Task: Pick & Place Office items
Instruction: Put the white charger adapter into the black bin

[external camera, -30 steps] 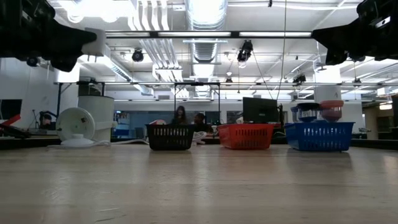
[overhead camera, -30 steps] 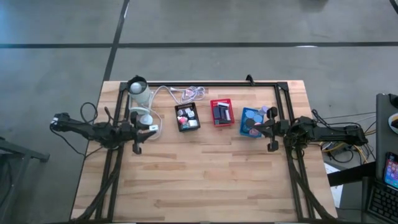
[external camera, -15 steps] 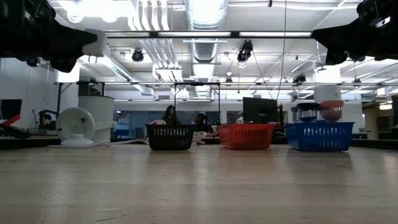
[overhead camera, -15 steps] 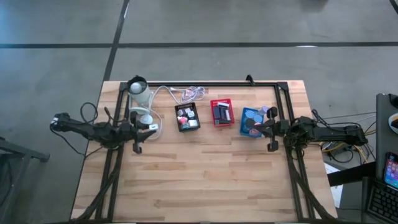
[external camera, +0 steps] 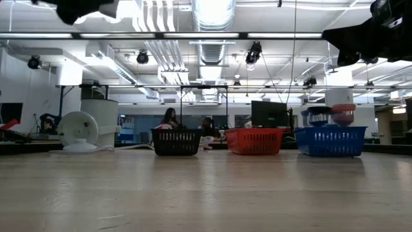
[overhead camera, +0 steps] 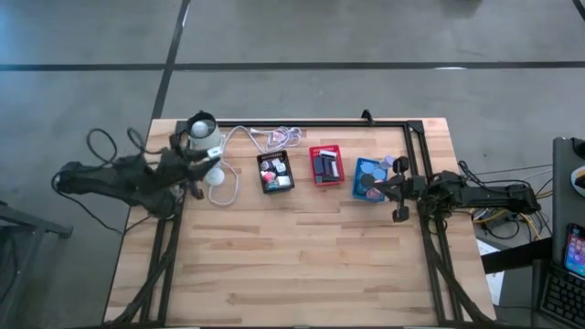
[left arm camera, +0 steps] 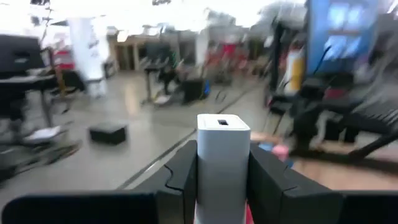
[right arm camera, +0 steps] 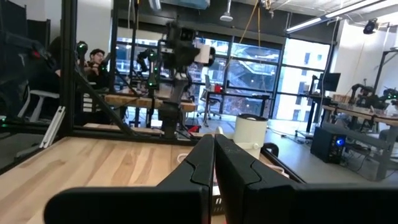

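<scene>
My left gripper (overhead camera: 205, 156) is raised above the table's far left part, shut on a white block (left arm camera: 222, 140) that fills the gap between its fingers. In the low view it shows only as a dark shape at the top edge (external camera: 84, 8). Other office items lie in three mesh trays in a row: pink and white pieces in the black tray (overhead camera: 274, 171), dark rectangles in the red tray (overhead camera: 326, 165), round rolls in the blue tray (overhead camera: 369, 179). My right gripper (right arm camera: 214, 163) is shut and holds nothing, beside the blue tray's right side (overhead camera: 396, 189). My left gripper pinches the white block by its two opposite sides (left arm camera: 208, 169) between its two fingers (left arm camera: 185, 169). The block's free end (left arm camera: 222, 122) sticks out past the fingertips. The fingers point about level, and the block is lifted clear of the table.
A white coiled cable (overhead camera: 274, 139) runs along the far edge to a white round device (overhead camera: 202, 128) and a loop (overhead camera: 222, 183) under the left arm. A black frame (overhead camera: 366, 122) borders the far edge and sides. The table's near half is bare wood (overhead camera: 292, 265).
My left gripper has risen well clear of the table with the white block and drawn back a little toward the far left corner; most of the rise came in the last half second. In the low view it has climbed almost out of the picture.
</scene>
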`<control>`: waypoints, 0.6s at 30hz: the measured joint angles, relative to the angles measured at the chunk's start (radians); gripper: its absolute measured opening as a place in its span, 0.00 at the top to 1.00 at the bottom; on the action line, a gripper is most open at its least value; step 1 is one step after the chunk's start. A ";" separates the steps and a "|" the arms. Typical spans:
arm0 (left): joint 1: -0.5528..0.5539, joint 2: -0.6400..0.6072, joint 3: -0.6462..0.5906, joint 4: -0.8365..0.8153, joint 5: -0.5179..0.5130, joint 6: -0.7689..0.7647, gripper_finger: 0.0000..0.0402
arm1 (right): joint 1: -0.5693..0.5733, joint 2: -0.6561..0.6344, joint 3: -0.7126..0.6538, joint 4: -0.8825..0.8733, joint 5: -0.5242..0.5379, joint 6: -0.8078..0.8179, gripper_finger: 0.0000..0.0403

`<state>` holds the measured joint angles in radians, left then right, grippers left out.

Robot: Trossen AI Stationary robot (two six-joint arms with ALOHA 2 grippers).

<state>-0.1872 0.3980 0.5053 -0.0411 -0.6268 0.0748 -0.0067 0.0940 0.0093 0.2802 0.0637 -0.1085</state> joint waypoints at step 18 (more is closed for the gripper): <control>0.531 0.726 0.439 -0.250 0.440 -0.032 0.75 | 0.000 0.000 0.000 -0.002 0.009 -0.001 0.98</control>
<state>0.3441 1.1244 0.9443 -0.2915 -0.1871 0.0430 -0.0067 0.0944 0.0093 0.2781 0.0723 -0.1097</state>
